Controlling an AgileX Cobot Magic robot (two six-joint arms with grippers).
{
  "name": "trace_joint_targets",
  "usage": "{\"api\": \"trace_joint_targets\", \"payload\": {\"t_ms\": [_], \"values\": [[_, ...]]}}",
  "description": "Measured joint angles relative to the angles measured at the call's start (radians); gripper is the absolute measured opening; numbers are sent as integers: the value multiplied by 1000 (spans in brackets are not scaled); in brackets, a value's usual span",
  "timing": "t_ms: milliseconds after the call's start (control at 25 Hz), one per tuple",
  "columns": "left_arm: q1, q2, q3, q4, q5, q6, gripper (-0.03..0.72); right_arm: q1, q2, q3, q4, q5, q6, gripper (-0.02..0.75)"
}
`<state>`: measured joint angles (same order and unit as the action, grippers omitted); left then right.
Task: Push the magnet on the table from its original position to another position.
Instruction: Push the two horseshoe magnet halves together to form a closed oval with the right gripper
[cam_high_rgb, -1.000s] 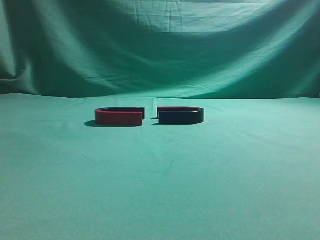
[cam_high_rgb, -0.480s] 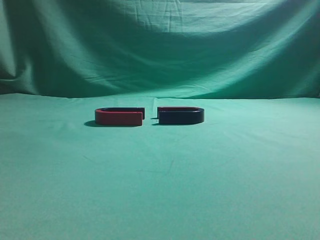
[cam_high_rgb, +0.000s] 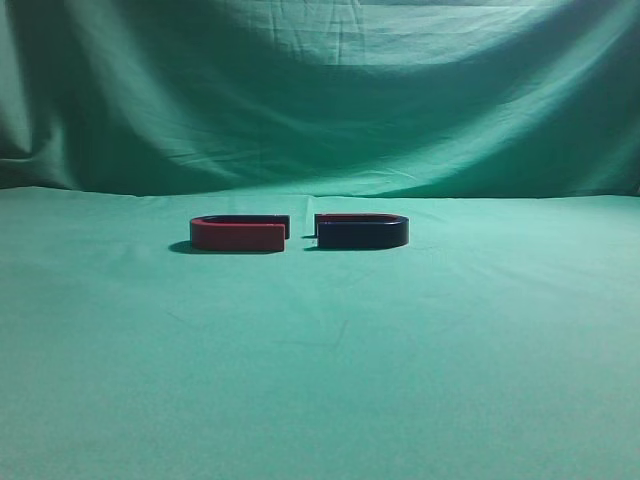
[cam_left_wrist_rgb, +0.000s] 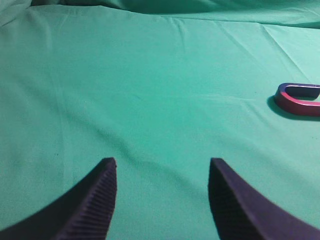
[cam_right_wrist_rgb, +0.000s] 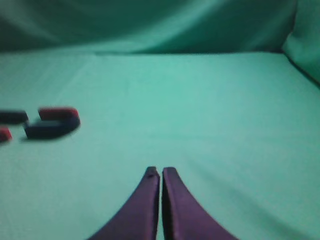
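Right pincer (cam_right_wrist_rgb: 160, 172), magnet (cam_right_wrist_rgb: 52, 127) blurred

Two flat U-shaped magnets are seen lying on the table (cam_high_rgb: 320, 380), a wide surface covered in slightly wrinkled green cloth. The dark magnet (cam_high_rgb: 362, 232), navy-black on its outer face with a thin red rim on top, is placed right of centre. The red magnet (cam_high_rgb: 238, 234) is placed just to its left. Their open ends are turned toward each other, with a narrow gap left between them. A draped green backdrop (cam_high_rgb: 320, 90) is hung behind the table.
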<state>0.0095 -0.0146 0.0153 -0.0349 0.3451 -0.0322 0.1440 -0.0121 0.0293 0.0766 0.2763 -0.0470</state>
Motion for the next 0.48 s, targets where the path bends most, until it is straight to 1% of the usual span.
{"api": "trace_joint_targets", "payload": {"t_ms": [80, 120, 200, 240, 320, 400, 480], "values": [[0, 0, 0, 0, 0, 0, 399, 0, 0, 0, 109, -120, 14, 0], [0, 0, 0, 0, 0, 0, 399, 0, 0, 0, 171, -204, 18, 0], [0, 0, 0, 0, 0, 0, 399, 0, 0, 0, 267, -332, 20, 0], [0, 0, 0, 0, 0, 0, 399, 0, 0, 0, 291, -370, 22, 0], [0, 0, 0, 0, 0, 0, 399, 0, 0, -30, 298, -334, 19, 0], [0, 0, 0, 0, 0, 0, 399, 0, 21, -110, 294, -235, -13, 0], [0, 0, 0, 0, 0, 0, 399, 0, 98, -209, 287, -100, -45, 0]]}}
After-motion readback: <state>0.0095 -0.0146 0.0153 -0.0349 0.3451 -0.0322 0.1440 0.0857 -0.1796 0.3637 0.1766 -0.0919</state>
